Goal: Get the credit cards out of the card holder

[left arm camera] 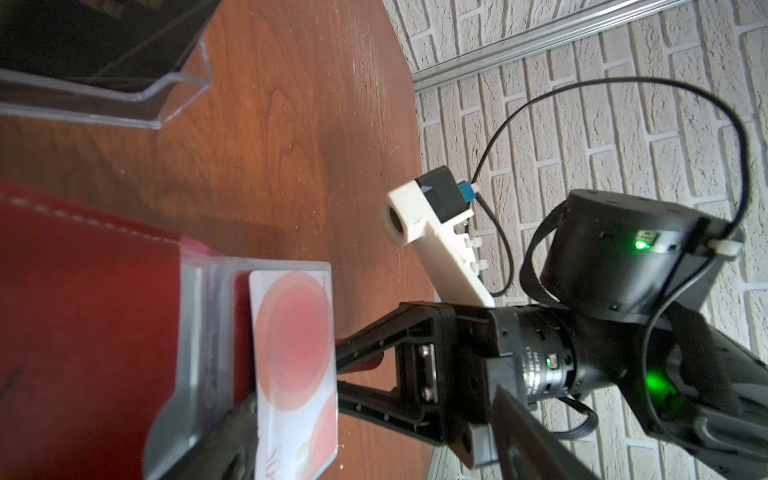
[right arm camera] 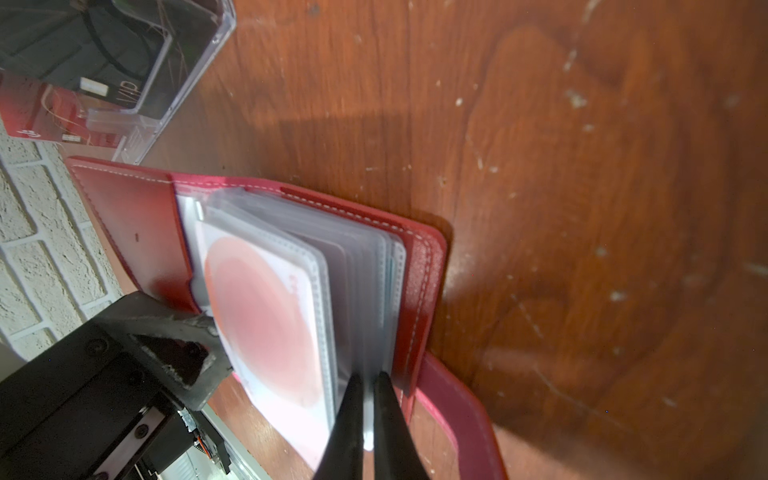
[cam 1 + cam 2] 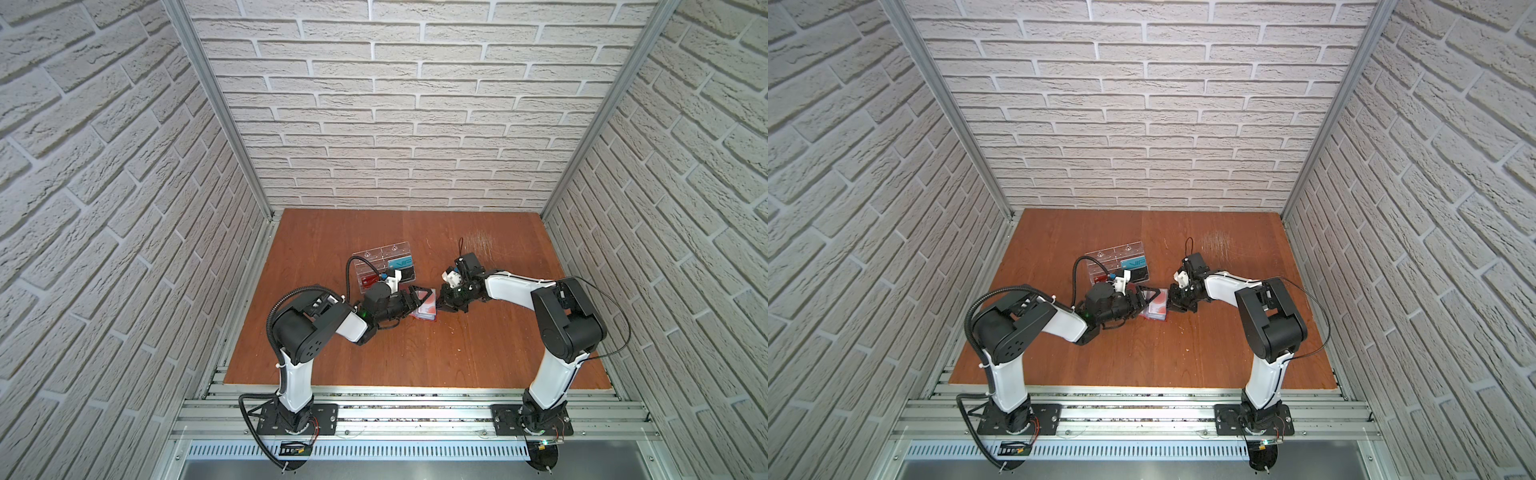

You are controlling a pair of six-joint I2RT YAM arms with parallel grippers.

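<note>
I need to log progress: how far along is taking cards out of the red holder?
Done: teal VIP card in the acrylic rack. In hand: right claw pinches a clear sleeve; open left claw is at the red-circle card. Left: that card is not yet out of the card holder.

Clear rack (image 3: 380, 254) stands close behind the card holder (image 3: 427, 312) (table (image 3: 457, 357) nearer lies open).

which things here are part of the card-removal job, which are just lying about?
In the job:
red card holder, open
white card with red circles, partly out of its sleeve
teal VIP card, in the clear acrylic rack
left gripper, open beside that white card
right gripper, shut on a clear sleeve

Lying about:
clear acrylic rack
red card and black card in it
</note>
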